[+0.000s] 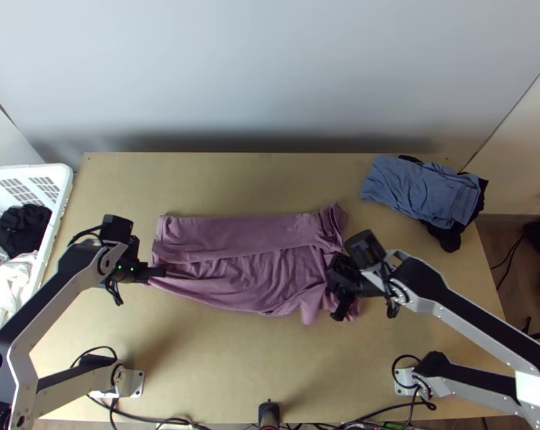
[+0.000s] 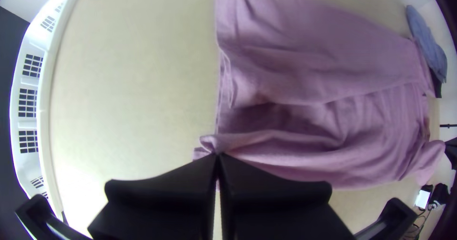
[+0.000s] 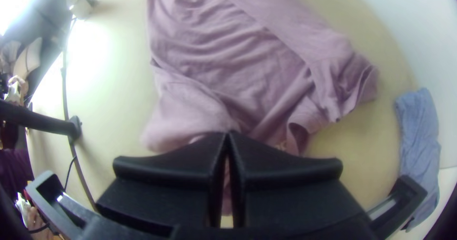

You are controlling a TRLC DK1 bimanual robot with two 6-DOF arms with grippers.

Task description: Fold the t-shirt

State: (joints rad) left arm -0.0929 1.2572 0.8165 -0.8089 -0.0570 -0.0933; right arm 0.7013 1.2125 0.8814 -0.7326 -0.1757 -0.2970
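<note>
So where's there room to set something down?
Between the shirt and the near edge of the table, or behind the shirt, left of the blue cloth. Crowded: the shirt's ends, at the left gripper and right gripper.

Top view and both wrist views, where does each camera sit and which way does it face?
Top view: high over the table's near edge, facing steeply down; left arm and right arm show.
Left wrist view: on that wrist, facing the t-shirt; left gripper at the bottom.
Right wrist view: likewise, right gripper showing.
All share the t-shirt and blue cloth.
</note>
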